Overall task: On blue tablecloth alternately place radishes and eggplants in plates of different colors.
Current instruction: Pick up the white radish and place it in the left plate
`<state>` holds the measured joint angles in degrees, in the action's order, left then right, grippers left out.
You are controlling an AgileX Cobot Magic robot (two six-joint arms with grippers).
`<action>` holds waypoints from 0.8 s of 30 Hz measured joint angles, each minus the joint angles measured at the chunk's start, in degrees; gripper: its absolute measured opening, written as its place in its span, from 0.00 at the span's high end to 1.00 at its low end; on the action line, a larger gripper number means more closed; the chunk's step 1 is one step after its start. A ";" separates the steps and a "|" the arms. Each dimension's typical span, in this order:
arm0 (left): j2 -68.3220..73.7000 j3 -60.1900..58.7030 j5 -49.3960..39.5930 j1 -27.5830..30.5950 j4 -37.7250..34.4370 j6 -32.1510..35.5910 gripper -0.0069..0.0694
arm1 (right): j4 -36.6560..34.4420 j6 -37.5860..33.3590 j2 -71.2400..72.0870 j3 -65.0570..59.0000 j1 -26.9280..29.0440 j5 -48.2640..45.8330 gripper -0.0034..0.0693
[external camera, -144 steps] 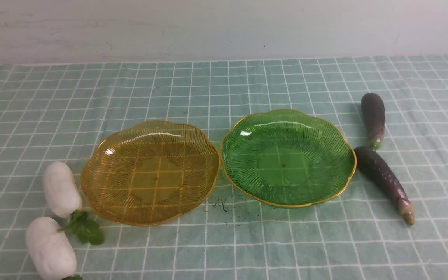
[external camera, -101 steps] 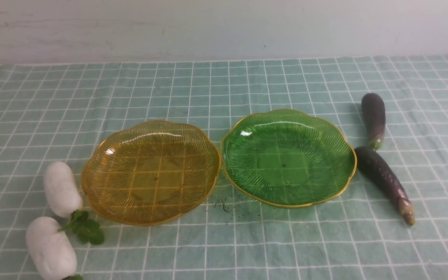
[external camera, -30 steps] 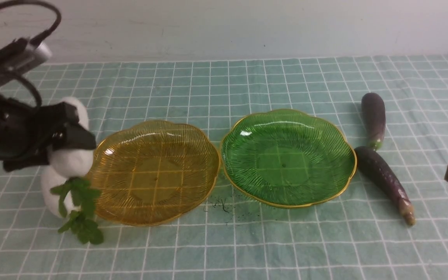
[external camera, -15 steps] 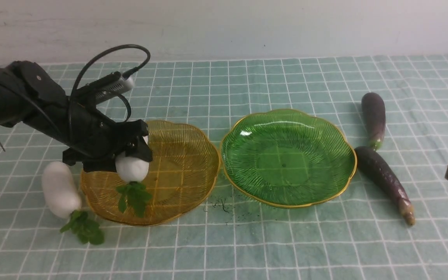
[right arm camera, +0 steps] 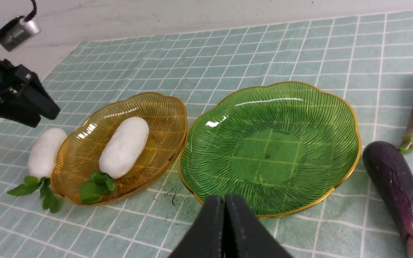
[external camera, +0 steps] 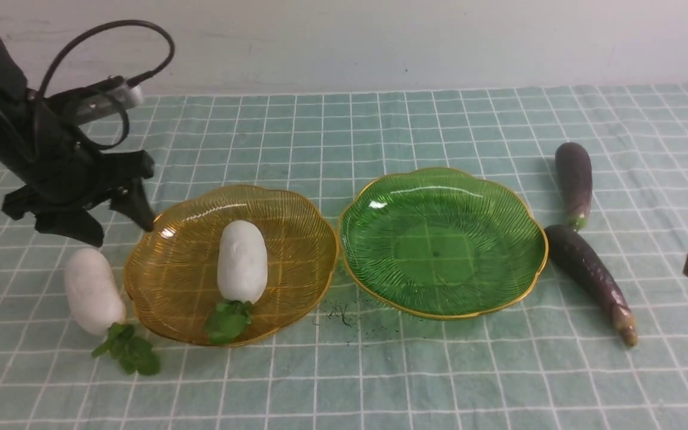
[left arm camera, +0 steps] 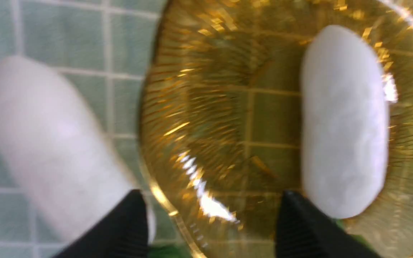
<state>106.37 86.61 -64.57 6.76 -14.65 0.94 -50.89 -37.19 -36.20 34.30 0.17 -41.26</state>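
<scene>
Left hand released and empty, hovering just beside the amber plate; one radish flat in its hollow, safe from rolling, second radish on the blue tablecloth just outside the rim. Right hand clenched on nothing, likely poised to carry near eggplant or far eggplant to the green plate. No legible writing.

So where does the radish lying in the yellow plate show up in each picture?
Front view: radish in the amber plate, left half.
Left wrist view: radish inside the plate; other radish outside its rim.
Right wrist view: radish inside the plate, leaves nearest camera.
Shared landmark: the amber plate.
</scene>
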 joint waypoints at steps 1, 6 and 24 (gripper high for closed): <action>0.00 0.00 -1.79 2.22 1.54 -0.28 0.71 | 0.00 -0.16 0.00 0.00 0.00 0.00 0.97; 0.06 0.02 -2.87 9.44 -0.33 -0.28 0.91 | 0.00 -0.32 0.00 0.00 0.00 -0.44 0.97; 8.59 0.13 1.35 11.14 -3.24 1.24 0.11 | 0.22 -0.39 0.00 0.00 0.00 -0.65 0.97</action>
<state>114.96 86.75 -63.22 17.89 -17.89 2.18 -50.67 -37.58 -36.20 34.30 0.17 -41.91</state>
